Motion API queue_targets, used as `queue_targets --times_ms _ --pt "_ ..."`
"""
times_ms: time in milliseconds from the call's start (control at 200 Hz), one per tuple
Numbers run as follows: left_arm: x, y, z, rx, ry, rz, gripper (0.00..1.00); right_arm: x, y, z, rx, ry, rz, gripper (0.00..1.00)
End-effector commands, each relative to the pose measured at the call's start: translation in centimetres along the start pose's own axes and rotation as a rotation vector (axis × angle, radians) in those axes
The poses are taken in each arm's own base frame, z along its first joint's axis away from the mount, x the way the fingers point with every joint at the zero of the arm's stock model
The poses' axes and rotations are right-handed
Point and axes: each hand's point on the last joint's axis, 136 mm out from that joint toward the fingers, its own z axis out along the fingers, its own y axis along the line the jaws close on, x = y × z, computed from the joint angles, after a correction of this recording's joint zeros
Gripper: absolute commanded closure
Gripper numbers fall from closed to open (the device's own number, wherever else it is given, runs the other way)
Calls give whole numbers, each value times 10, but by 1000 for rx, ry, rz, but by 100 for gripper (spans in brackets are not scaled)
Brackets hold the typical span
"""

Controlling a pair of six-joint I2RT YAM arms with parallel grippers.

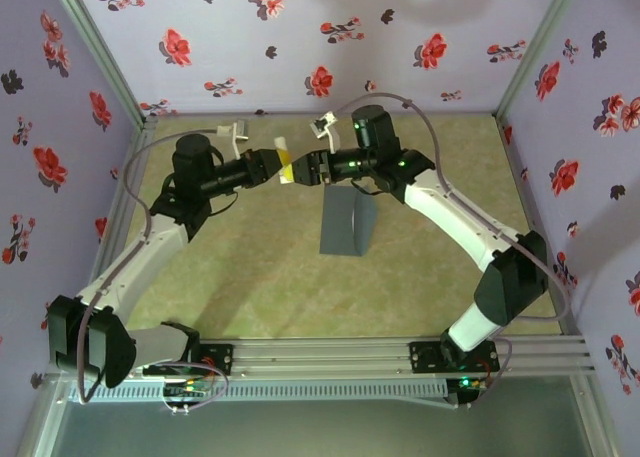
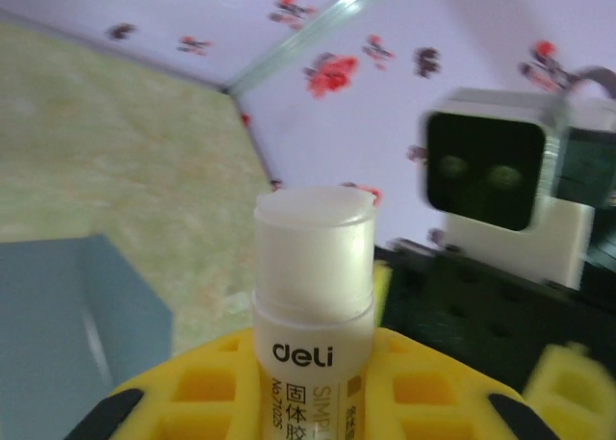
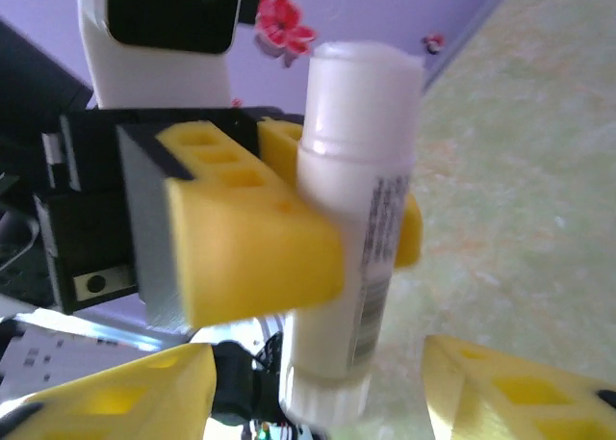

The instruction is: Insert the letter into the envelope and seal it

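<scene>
I watch through the top camera from high above and behind the arm bases (image 1: 205, 360), looking down on the whole table (image 1: 250, 277) from afar. My left wrist camera (image 3: 168, 16) looks from very near along the glue stick (image 2: 313, 296) toward the right wrist camera (image 2: 486, 170), which stares back just as close. All three share the stick; top and left also share the envelope (image 1: 347, 224)

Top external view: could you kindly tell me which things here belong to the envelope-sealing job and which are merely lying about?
Job: envelope; glue stick, clamped in the left gripper; right gripper, open beside it.
Just surroundings: green table mat; floral walls.
</scene>
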Motion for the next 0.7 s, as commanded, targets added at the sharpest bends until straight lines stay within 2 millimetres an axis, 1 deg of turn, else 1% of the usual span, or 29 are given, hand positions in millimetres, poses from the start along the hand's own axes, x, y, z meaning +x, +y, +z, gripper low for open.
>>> queue_targets --times_ms 0,40,85,120,160,200,270,340,470,540,695 --pt "-18 36 -13 -237 -84 -24 100 -7 -8 -16 135 -39 -45 36" --pt "-22 52 -19 -341 -115 -43 100 -4 -17 -18 187 -33 -37 36" --pt "-29 66 -27 -443 -150 -50 100 0 -25 -18 238 -27 -33 35" --pt "-29 79 -34 -528 -166 -69 100 2 -31 -18 277 -20 -36 35" --pt "-31 88 -40 -597 -181 -80 100 6 -34 -15 311 -10 -44 35" --pt "-31 92 -42 -638 -186 -83 100 8 -37 -11 340 -3 -51 35" --pt "-30 92 -38 -652 -184 -74 100 12 -40 -1 371 12 -62 35" --pt "-26 89 -30 -634 -172 -72 100 14 -40 12 384 28 -75 36" --pt "-18 84 -17 -580 -153 -85 100 16 -33 36 358 53 -102 36" --pt "-16 79 -13 -543 -150 -96 100 17 -34 46 349 70 -105 36" --pt "-14 71 -7 -488 -141 -107 100 17 -39 59 354 93 -114 36"
